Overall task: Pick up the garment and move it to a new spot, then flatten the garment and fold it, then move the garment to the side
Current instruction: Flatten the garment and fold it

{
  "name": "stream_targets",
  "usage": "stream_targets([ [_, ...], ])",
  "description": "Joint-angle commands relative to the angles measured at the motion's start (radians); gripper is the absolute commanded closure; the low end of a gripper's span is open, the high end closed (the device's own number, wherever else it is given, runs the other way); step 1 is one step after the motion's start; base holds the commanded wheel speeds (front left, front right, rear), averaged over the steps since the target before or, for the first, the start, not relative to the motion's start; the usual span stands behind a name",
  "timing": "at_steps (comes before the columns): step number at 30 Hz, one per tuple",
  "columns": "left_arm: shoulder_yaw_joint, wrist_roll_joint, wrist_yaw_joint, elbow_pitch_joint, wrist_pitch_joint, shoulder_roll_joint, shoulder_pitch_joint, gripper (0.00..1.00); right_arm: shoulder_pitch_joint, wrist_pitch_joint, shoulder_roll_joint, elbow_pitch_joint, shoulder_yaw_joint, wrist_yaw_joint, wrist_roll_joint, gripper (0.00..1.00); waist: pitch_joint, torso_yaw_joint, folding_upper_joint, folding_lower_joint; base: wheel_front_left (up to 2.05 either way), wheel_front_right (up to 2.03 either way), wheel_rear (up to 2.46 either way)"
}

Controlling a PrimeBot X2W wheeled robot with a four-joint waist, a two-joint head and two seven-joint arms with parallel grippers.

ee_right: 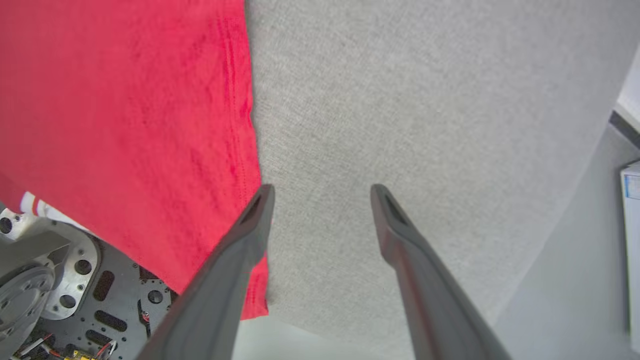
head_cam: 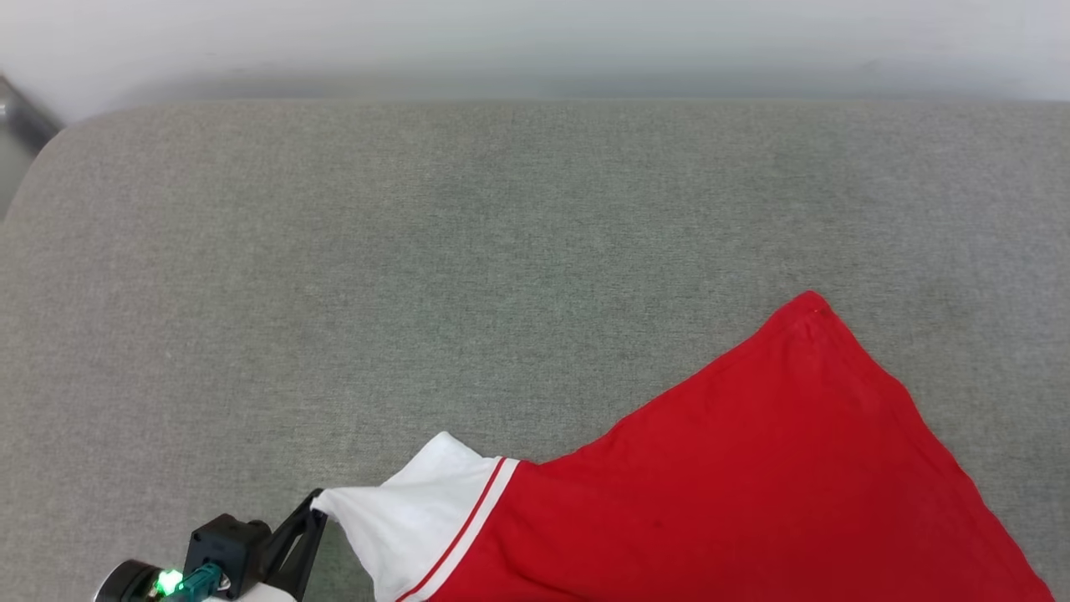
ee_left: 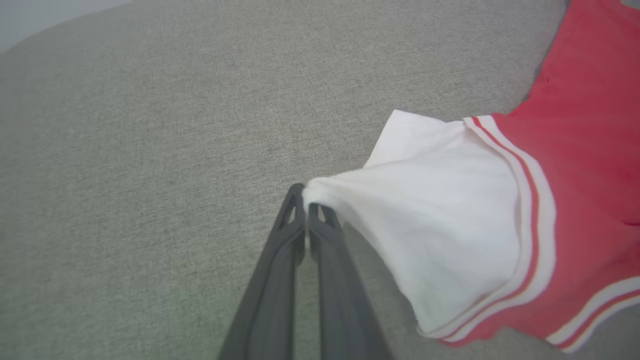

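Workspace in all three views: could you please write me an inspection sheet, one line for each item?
Surface: grey fabric-covered top, rounded corners.
Job's things: garment, plain red side up, partly spread at the near right; white sleeve stretched leftward.
Clutter: nothing seen.
Grippers: left gripper shut on the sleeve's edge; right gripper open beside the garment's hem, holding nothing.
Cables: thin wires on the robot's base.
Surroundings: pale wall behind; white object at the right, unclear.

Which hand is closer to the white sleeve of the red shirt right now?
Left. The left hand is shut on the tip of the white sleeve. The right hand is open at the red edge of the shirt, apart from that sleeve.
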Motion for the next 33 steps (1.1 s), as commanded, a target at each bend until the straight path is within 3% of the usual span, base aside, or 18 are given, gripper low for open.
stream_targets([
  [1,0.000,0.008,-0.003,-0.002,0.001,-0.002,-0.016,1.00,-0.034,0.019,-0.008,-0.024,-0.019,-0.001,-0.011,0.00,0.008,0.010,0.0000,0.0001,0.00,0.00,0.00],
  [5,-0.003,0.021,-0.006,-0.005,0.007,-0.012,-0.043,1.00,-0.149,0.109,-0.016,-0.102,-0.047,-0.001,-0.054,0.00,0.036,0.033,0.0000,0.0001,0.00,0.00,0.00],
  [9,-0.011,0.037,-0.015,0.001,0.012,-0.031,-0.069,1.00,-0.284,0.234,0.022,-0.155,-0.003,-0.001,-0.103,0.00,0.072,0.057,0.0000,0.0001,0.00,0.00,0.00],
  [17,-0.014,0.064,-0.022,0.007,0.013,-0.061,-0.118,1.00,-0.556,0.414,0.205,-0.091,0.163,-0.001,-0.194,0.00,0.149,0.102,0.0000,0.0001,0.00,0.00,0.00],
  [28,-0.013,0.094,-0.029,0.004,0.012,-0.087,-0.179,1.00,-0.756,0.422,0.340,0.124,0.368,-0.001,-0.233,0.00,0.250,0.142,0.0000,0.0001,0.00,0.00,0.00],
  [33,-0.017,0.098,-0.033,0.012,0.015,-0.096,-0.193,1.00,-0.747,0.429,0.350,0.181,0.512,0.000,-0.211,0.00,0.266,0.152,0.0000,0.0001,0.00,0.00,0.00],
])
